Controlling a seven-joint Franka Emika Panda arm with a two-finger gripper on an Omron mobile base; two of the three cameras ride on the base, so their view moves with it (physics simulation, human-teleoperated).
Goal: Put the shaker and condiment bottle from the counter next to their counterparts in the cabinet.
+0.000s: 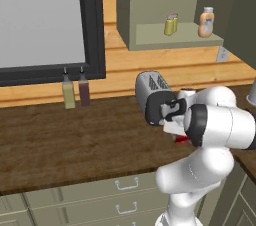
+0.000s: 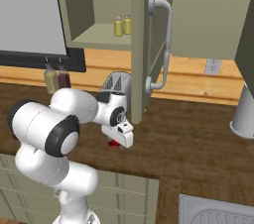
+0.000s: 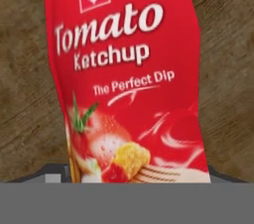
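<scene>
Reaching down over the small squat red ketchup bottle [image 3: 126,84] lying on the dark wood-grain worktop [image 1: 75,145]; jaw spread impossible to tell. Next: pinch, lift toward the grey-olive wall cabinet [image 1: 150,5].

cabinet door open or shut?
Open. The cabinet door swings out edge-on toward the right base camera, exposing the shelf with two shakers on it.

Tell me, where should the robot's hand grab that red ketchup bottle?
Probably across the ketchup bottle's flat-fronted body, coming straight down from above: it lies label-up on the counter, so its two narrow sides are free for the fingers.
</scene>
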